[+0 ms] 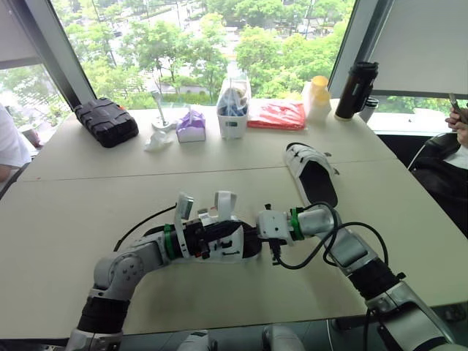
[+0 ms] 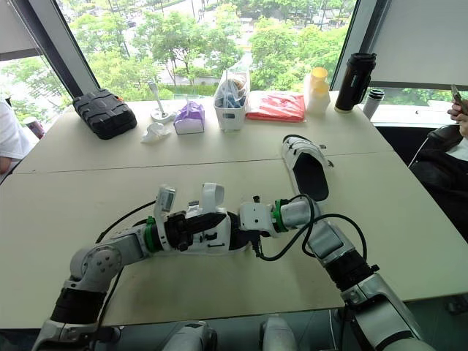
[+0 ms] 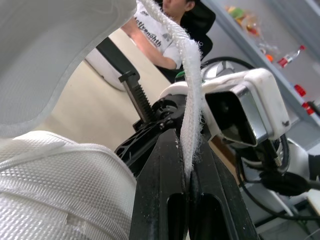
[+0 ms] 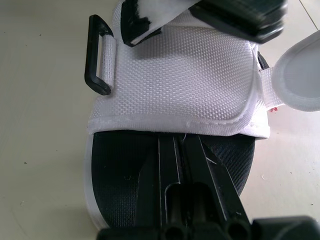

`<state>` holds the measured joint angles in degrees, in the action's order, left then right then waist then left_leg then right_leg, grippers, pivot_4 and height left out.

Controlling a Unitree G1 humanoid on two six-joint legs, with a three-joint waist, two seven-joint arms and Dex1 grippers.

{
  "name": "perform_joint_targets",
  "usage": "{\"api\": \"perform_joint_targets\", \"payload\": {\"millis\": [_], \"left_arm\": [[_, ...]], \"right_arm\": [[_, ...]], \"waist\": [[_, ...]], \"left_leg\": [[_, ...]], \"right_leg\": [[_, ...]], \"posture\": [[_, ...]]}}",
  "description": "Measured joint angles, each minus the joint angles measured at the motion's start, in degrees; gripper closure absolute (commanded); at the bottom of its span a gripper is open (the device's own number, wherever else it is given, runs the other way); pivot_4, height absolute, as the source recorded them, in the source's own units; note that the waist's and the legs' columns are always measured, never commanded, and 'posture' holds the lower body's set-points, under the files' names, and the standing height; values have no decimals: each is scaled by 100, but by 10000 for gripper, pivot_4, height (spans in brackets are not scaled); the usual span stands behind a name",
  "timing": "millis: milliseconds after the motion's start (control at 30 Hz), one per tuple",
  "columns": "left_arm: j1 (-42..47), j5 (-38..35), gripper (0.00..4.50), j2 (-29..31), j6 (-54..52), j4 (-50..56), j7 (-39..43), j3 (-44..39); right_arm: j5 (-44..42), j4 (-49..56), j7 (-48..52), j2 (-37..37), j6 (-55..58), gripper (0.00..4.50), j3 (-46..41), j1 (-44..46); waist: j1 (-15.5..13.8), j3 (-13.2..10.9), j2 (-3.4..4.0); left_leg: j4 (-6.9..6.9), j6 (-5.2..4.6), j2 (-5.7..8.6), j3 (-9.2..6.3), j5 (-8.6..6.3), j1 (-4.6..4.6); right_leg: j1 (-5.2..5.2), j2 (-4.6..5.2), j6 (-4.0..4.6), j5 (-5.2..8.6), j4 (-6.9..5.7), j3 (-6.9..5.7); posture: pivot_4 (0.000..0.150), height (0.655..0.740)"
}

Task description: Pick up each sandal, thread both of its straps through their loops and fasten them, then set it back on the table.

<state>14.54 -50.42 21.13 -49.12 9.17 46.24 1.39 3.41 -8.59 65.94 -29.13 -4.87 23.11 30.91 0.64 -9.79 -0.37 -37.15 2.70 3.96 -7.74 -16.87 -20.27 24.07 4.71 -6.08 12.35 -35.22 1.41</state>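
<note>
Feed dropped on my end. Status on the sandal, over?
Left gripper shut on white strap. Right gripper shut, over near sandal. Black loop empty. Second sandal lies apart, nothing in the way.

An office meeting room, high above a spread of treetops.

Pale desks (image 1: 80, 205) stand pushed together under tall windows (image 1: 205, 36) that look out over green trees. Along the far edge sit a black hard case (image 1: 107, 121), a tissue pack (image 1: 191, 126), a white caddy (image 1: 232, 117) and a black flask (image 1: 356, 89). A person in a white T-shirt sits at the right end, another in a white shirt (image 1: 10, 142) at the left, and a shelf (image 3: 260, 37) carries bottles.
</note>
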Motion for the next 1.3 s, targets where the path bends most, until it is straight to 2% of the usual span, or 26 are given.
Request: {"api": "perform_joint_targets", "payload": {"millis": [100,133,200,300,367,400,867,1300], "left_arm": [[-78,163,44228,0,68,48,48,58],[-77,190,41839,-1,77,56,60,65],[-77,246,35915,-11,90,55,79,65],[-70,310,21569,-70,130,54,50,63],[-60,350,14113,-95,130,54,37,64],[-53,348,12775,-97,115,54,40,58],[210,-254,12775,106,-505,-7,-31,-323],[329,-518,12775,420,-687,-16,-18,-514]], "right_arm": [[2,0,-20,5,-2,45000,6,1],[6,-1,-25,12,-2,45000,7,1],[8,-1,-27,15,-4,45000,8,1],[10,-6,-34,40,-8,45000,10,2],[15,-8,-40,60,-10,45000,11,5],[16,-10,-45,69,-13,45000,14,5],[30,-90,-138,155,-89,45000,65,59],[34,-301,-204,255,-241,45000,114,176]], "waist": [[-6,0,0],[-5,0,0],[-2,0,0],[4,0,0],[9,0,-1],[9,-1,-1],[48,-14,-12],[44,-21,-15]], "left_leg": [[0,0,0,-2,0,-1],[0,0,0,-1,0,0],[0,0,0,-1,0,-1],[1,0,0,-3,0,-2],[2,0,0,-3,0,-4],[3,0,0,-4,0,-5],[7,1,-4,-10,0,-10],[10,3,-4,-11,1,-16]], "right_leg": [[0,0,0,0,0,-1],[0,0,0,0,0,0],[0,0,0,1,1,0],[1,0,-2,1,2,-1],[4,0,-2,0,2,0],[6,0,-2,0,1,-1],[24,-3,-2,-1,-1,0],[30,-3,-2,-1,-1,0]], "posture": [[1500,7400],[1500,7400],[1500,7400],[1500,7400],[1500,7400],[1500,7400],[1500,7400],[1500,7400]]}}
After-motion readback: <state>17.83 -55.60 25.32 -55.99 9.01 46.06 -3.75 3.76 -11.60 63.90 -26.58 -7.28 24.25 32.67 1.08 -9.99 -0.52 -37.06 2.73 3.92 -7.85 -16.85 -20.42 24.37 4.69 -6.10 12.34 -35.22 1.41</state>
